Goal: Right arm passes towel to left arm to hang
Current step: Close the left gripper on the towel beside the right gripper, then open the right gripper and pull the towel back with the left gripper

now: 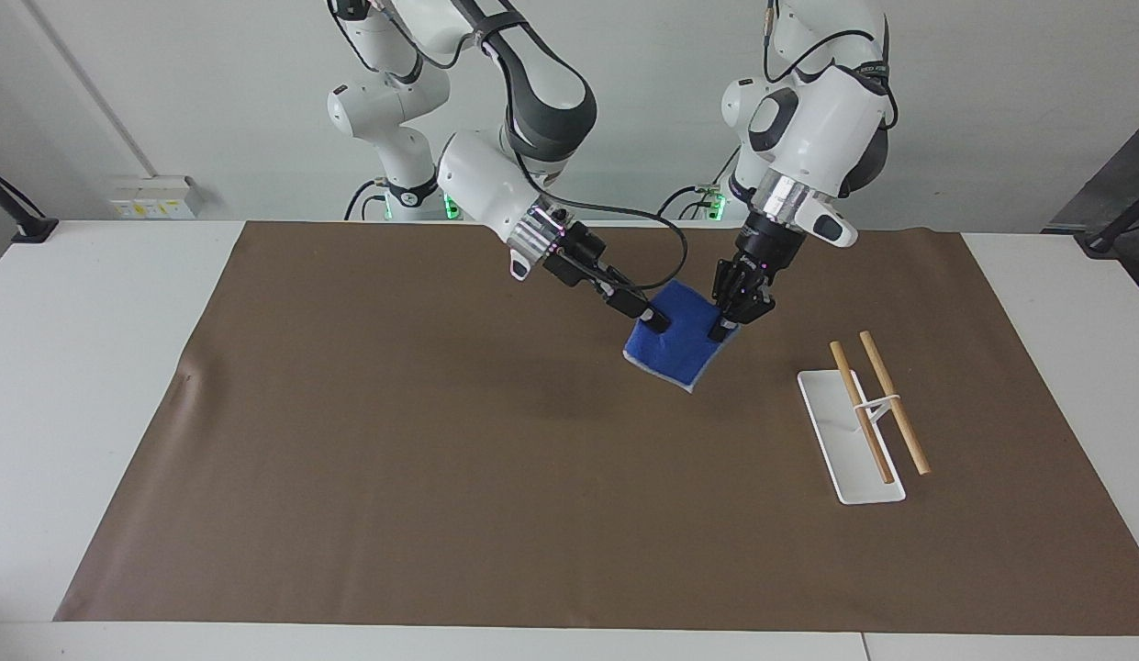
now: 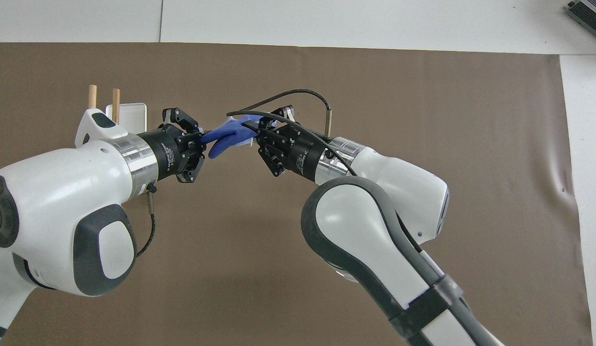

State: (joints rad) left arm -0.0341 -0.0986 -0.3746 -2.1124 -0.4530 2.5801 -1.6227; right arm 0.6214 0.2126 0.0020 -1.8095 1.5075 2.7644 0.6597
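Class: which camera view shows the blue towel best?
The facing view: the towel hangs broadside over the mat, pinched between the right gripper and left gripper. The overhead view shows only its top edge, foreshortened between both grippers.
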